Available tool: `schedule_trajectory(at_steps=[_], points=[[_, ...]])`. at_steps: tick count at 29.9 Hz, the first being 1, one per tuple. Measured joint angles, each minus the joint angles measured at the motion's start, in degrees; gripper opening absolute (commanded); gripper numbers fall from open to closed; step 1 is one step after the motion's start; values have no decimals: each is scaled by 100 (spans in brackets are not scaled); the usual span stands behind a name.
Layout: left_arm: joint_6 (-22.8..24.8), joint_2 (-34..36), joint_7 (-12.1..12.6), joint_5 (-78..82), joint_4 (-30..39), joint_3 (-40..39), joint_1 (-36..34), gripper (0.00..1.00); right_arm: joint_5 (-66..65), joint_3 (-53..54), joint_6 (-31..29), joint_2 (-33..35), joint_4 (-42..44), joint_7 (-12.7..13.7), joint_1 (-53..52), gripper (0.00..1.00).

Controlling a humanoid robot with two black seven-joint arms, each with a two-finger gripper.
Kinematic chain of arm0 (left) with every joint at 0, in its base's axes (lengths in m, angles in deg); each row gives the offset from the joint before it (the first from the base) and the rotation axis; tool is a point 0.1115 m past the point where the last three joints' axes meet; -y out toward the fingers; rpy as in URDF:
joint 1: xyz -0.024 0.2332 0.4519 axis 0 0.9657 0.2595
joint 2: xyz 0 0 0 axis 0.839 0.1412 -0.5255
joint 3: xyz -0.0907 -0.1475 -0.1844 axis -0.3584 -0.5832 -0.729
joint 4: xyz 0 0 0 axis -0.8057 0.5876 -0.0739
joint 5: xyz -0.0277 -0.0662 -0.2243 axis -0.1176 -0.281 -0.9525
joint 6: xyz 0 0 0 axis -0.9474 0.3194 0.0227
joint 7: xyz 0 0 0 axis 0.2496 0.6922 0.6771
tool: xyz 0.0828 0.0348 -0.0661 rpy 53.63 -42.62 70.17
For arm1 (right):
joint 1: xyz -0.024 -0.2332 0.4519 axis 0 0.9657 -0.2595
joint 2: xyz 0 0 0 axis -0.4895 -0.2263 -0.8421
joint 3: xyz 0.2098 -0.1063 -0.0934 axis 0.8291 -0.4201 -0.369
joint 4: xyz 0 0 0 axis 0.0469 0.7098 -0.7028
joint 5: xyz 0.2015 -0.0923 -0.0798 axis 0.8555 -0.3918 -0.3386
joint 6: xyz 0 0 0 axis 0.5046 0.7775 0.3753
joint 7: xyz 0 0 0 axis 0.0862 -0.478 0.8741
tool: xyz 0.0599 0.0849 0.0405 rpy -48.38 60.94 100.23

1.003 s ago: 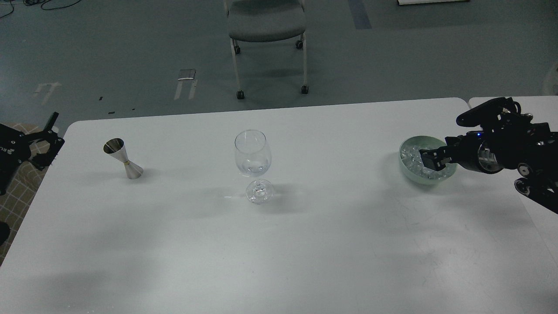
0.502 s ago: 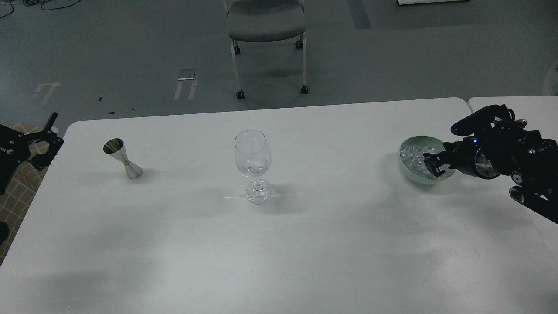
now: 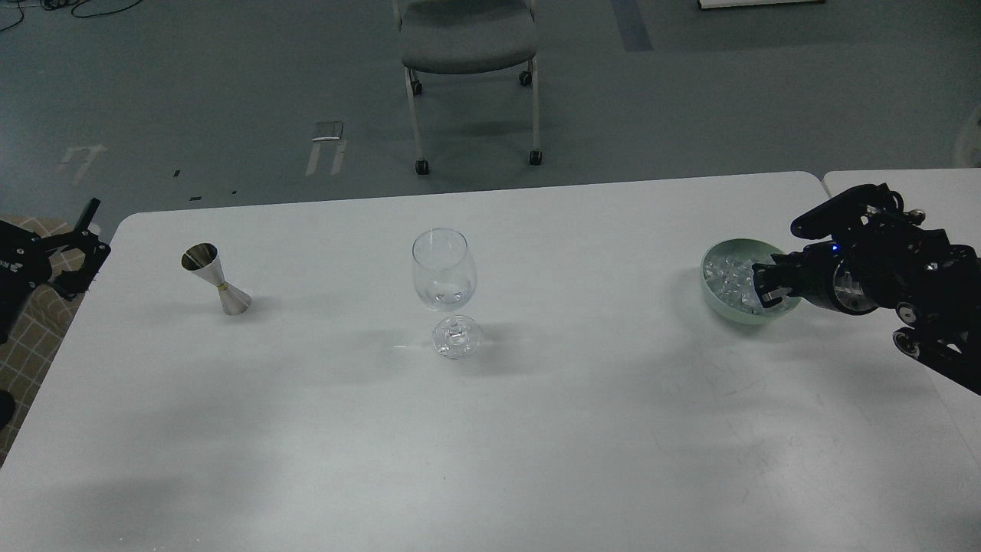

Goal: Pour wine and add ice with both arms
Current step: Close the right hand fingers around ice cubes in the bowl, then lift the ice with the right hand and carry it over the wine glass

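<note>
A clear wine glass (image 3: 444, 287) stands upright at the table's middle with a little clear wine (image 3: 447, 294) low in its bowl. A pale green bowl (image 3: 720, 303) at the right holds many ice cubes (image 3: 726, 276). My right gripper (image 3: 769, 290) reaches down into the bowl's right side among the ice; its fingers are too dark to tell apart. A steel jigger (image 3: 217, 279) stands at the left. My left gripper (image 3: 86, 244) hovers off the table's left edge, away from the jigger, its fingers apart and empty.
The white table (image 3: 490, 429) has a second table (image 3: 943, 184) butted at its right. A grey wheeled chair (image 3: 467, 46) stands on the floor beyond the far edge. A checked cloth (image 3: 34, 337) lies off the left side.
My right gripper has dropped lower into the bowl and drawn slightly right. The left arm has not moved. Glass and jigger have not moved.
</note>
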Motion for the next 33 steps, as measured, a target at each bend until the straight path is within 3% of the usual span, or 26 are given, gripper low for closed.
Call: schedule_trajectory(at_steps=[20,33], points=[[-17,-4,9,26,13,3,1,98,73,549,-14,887,-1047,-16,-460,0],[-17,3,10,33,20,10,7,98,69,1682,361,412,-1759,-2,-471,0]])
